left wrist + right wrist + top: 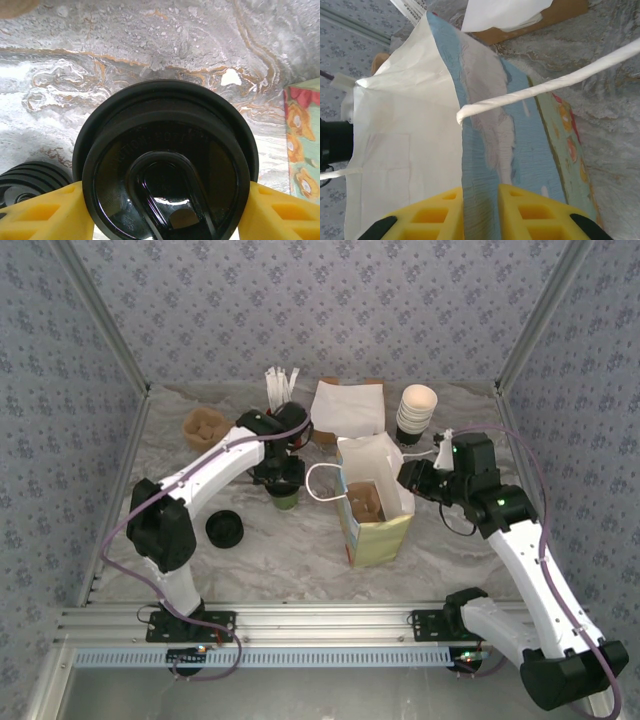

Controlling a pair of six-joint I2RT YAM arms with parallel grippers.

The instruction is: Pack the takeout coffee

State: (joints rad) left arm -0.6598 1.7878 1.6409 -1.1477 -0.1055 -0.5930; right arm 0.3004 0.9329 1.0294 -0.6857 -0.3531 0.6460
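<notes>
One takeout coffee (287,499), one paper bag (384,529)

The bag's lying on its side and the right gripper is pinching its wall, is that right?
Not quite. The bag stands upright with its mouth open, not on its side, as the top view shows. The right gripper is still closing on its wall.

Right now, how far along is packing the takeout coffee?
Done: the paper bag stands open, its wall between the right gripper's still-open fingers. In hand: the left gripper straddles the lidded takeout coffee, which stands outside the bag; a firm grip isn't certain. Left: lift it and lower it into the bag.
</notes>
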